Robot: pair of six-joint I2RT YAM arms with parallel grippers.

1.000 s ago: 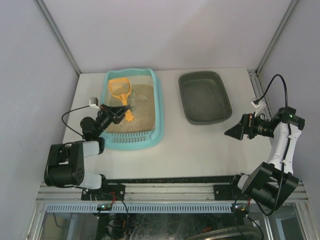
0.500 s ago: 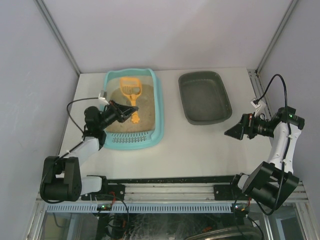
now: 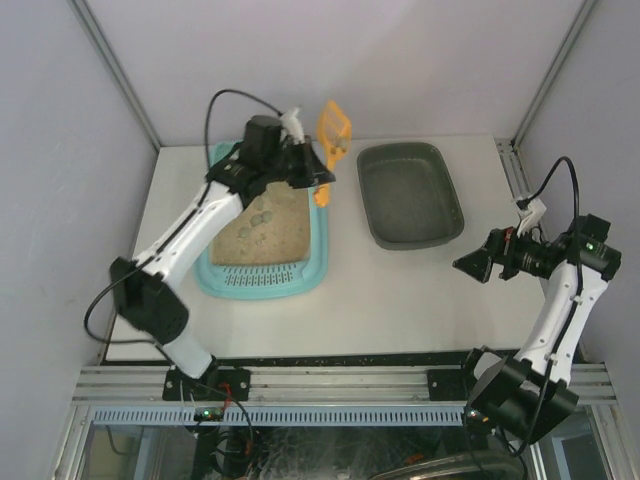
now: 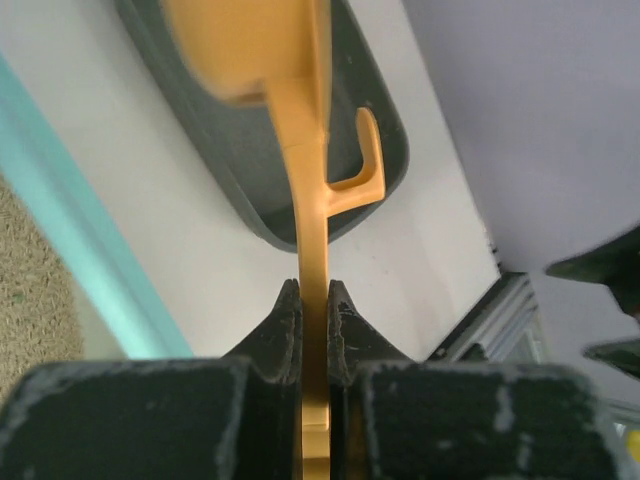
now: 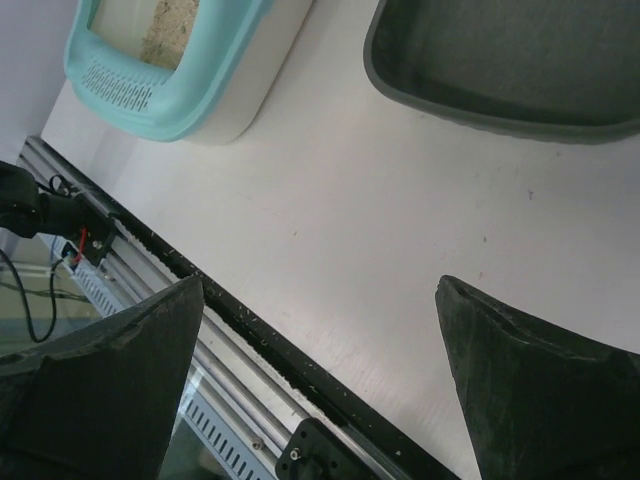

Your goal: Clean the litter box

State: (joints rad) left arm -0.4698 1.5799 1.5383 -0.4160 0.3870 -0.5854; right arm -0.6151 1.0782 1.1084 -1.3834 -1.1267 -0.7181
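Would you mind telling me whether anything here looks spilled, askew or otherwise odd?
Nothing stands out. The litter box and grey tray sit flat, with no obvious litter on the table between them. The scoop is off the table only because the left gripper holds it.

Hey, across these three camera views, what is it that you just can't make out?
- What the orange scoop carries: in the left wrist view its head is blurred and cut by the top edge; in the top view it is too small.
- Far end of the litter box: top view, the left arm lies across it.
- Most of the grey tray: right wrist view, cut by the top edge.
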